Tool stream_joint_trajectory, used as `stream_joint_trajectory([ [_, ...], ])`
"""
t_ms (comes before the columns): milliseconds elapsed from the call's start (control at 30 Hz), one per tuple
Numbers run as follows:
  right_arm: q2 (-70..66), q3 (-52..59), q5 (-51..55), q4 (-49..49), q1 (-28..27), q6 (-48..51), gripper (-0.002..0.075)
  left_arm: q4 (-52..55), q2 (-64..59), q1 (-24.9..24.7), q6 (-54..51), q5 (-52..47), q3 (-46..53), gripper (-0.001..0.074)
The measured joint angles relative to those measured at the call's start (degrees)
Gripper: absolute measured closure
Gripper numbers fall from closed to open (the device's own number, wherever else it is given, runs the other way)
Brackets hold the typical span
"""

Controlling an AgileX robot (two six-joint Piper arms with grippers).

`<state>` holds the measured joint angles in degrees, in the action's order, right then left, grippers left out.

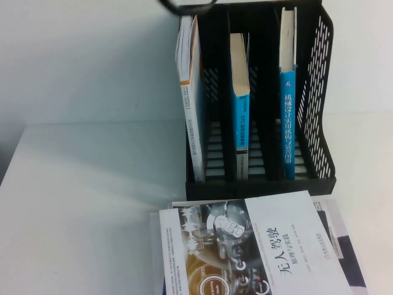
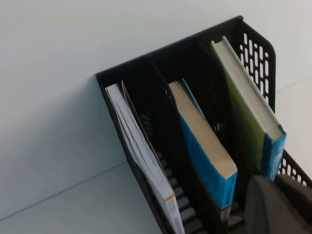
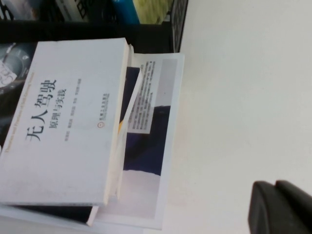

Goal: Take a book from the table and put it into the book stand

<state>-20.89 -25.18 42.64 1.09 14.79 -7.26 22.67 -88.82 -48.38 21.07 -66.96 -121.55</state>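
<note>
The book, thick with a blue spine, white characters and a pale yellow-green cover, stands upright in the right slot of the black book stand. Both show in the left wrist view, the book inside the stand. My left gripper is shut and empty, high above the table. My right gripper is shut and empty over the bare white table, to the right of the book stack. Neither gripper shows in the high view.
A white book with a car-dashboard picture lies on a stack of books in front of the stand. A thinner blue-spined book fills the middle slot, a white book the left slot. Bare table lies to the left.
</note>
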Motion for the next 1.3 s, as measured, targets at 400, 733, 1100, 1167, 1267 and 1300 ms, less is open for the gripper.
stream_joint_trajectory([
  [400, 0.0, 0.0, 0.5, 0.0, 0.0, -0.5, 0.0729, -4.1, 20.7, 0.0, 1.6, 13.8, 39.1, 0.0736],
  [733, 0.0, 0.0, 0.5, 0.0, 0.0, -0.5, 0.0729, -8.9, 22.4, 0.0, 1.6, 11.1, 41.1, 0.0737],
  [1100, 0.0, 0.0, 0.5, 0.0, 0.0, -0.5, 0.0729, -6.3, 22.2, 1.1, -1.4, 11.1, 42.9, 0.0737],
  [1167, 0.0, 0.0, 0.5, 0.0, 0.0, -0.5, 0.0729, -6.4, 23.5, 3.6, -1.5, 11.3, 45.4, 0.0737],
  [1267, 0.0, 0.0, 0.5, 0.0, 0.0, -0.5, 0.0729, -8.4, 27.6, 10.3, -0.6, 14.7, 52.2, 0.0737],
  [1300, 0.0, 0.0, 0.5, 0.0, 0.0, -0.5, 0.0729, -9.3, 29.8, 13.1, -0.2, 17.0, 55.4, 0.0737],
])
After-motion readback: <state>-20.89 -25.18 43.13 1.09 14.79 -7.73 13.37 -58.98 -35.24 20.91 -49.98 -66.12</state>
